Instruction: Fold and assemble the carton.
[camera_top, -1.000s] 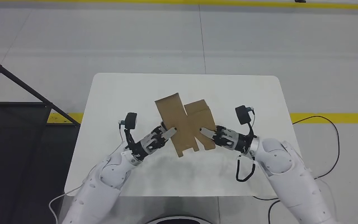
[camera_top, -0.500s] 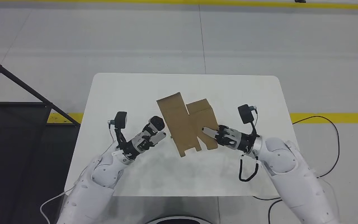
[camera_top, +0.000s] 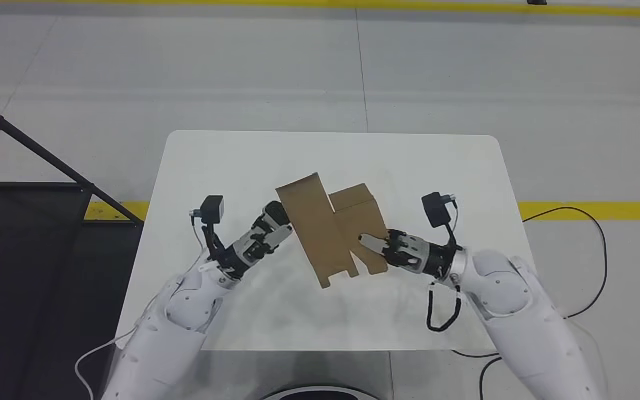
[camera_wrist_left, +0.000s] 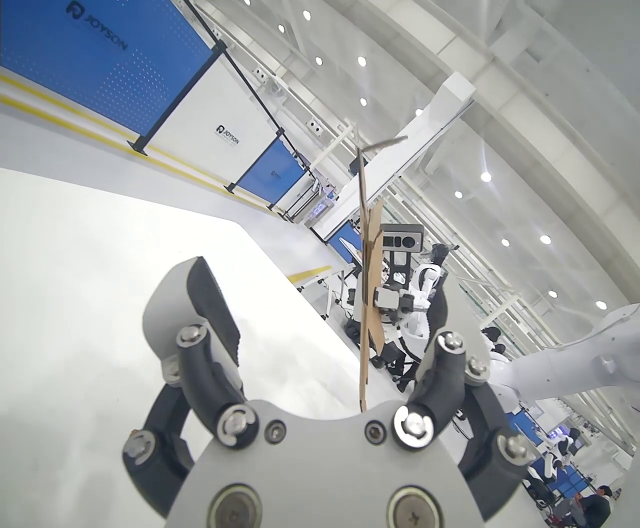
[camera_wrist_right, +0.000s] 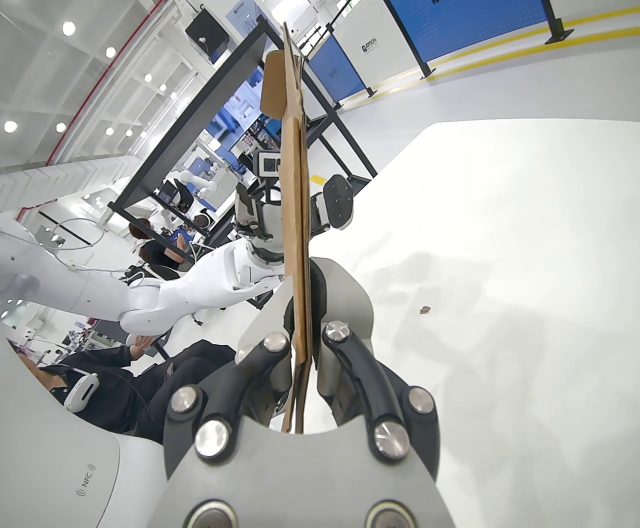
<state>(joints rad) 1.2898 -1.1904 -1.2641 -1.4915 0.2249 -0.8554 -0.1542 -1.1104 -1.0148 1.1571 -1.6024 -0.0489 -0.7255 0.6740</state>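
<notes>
The carton (camera_top: 331, 231) is a flat brown cardboard blank held up off the white table (camera_top: 200, 160), near its middle. My right gripper (camera_top: 368, 241) is shut on the blank's near right flap. In the right wrist view the carton (camera_wrist_right: 292, 200) stands edge-on, pinched in the right gripper (camera_wrist_right: 301, 295). My left gripper (camera_top: 280, 220) is open just beside the carton's left edge. In the left wrist view the carton (camera_wrist_left: 368, 260) shows edge-on in line with the gap of the left gripper (camera_wrist_left: 325, 300), nearer one finger; whether it reaches between them I cannot tell.
The table's bare surface surrounds the carton on all sides, with a small dark speck (camera_wrist_right: 425, 310) on it. A black metal frame (camera_top: 50, 160) stands off the table's left edge.
My left gripper let go of the carton's left flap and drew back to the left, then stayed open beside its edge. The carton tilted slightly in the right gripper.
</notes>
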